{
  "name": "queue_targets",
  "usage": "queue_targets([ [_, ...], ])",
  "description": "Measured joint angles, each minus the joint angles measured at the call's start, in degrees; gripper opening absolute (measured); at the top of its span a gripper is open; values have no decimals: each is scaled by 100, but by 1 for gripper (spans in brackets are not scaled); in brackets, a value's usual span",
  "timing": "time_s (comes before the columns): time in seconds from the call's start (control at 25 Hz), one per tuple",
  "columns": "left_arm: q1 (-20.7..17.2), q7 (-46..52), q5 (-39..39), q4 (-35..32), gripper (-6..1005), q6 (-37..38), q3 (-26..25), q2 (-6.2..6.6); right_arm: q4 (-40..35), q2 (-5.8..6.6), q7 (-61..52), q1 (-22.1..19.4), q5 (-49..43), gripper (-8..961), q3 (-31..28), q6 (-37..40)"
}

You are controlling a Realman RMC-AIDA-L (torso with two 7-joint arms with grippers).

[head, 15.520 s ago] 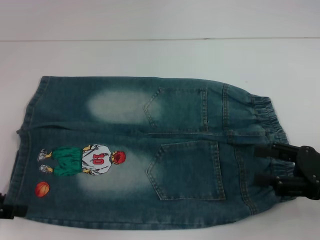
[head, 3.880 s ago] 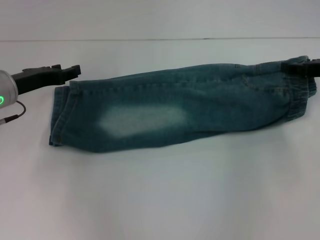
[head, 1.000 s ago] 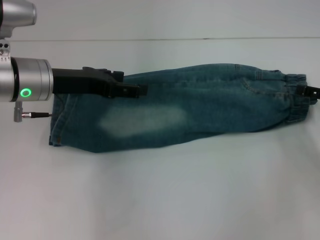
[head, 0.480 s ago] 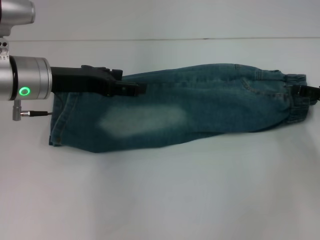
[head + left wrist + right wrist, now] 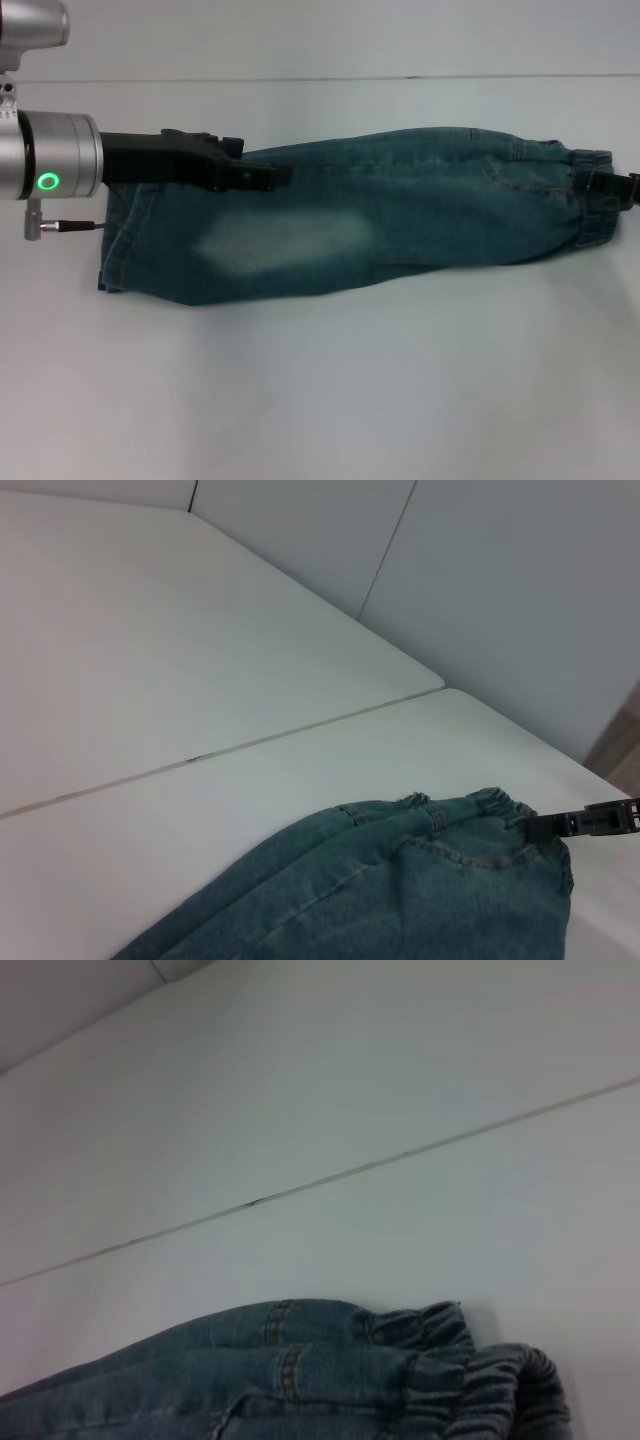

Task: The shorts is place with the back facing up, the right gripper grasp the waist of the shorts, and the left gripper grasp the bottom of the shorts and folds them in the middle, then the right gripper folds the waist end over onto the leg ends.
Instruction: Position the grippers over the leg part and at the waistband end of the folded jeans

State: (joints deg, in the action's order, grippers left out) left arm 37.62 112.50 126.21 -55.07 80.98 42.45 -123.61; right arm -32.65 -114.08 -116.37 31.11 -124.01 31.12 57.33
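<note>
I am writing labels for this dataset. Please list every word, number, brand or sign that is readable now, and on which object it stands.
No readable text in any view.
Folded blue denim shorts: stitching and a faded patch only, no print visible.
Left arm's silver cylindrical wrist: a lit green ring symbol, no letters.

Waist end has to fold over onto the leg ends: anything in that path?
Yes. The left gripper hangs over the shorts near the leg ends, where the waist should land. The right gripper is at the waist. Nothing else lies on the table.
</note>
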Motion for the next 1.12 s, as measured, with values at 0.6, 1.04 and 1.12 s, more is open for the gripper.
queue_targets([
  [0.6,16,0,0,10,950,-16,38,3,61,1,-17,-58,0,901,-1,1],
  [1.04,18,-4,0,23,949,-30,14,12,70,-26,11,24,29,900,-1,78],
  [1.12,17,-4,1,23,949,-30,13,12,37,-43,28,34,35,900,-13,110],
])
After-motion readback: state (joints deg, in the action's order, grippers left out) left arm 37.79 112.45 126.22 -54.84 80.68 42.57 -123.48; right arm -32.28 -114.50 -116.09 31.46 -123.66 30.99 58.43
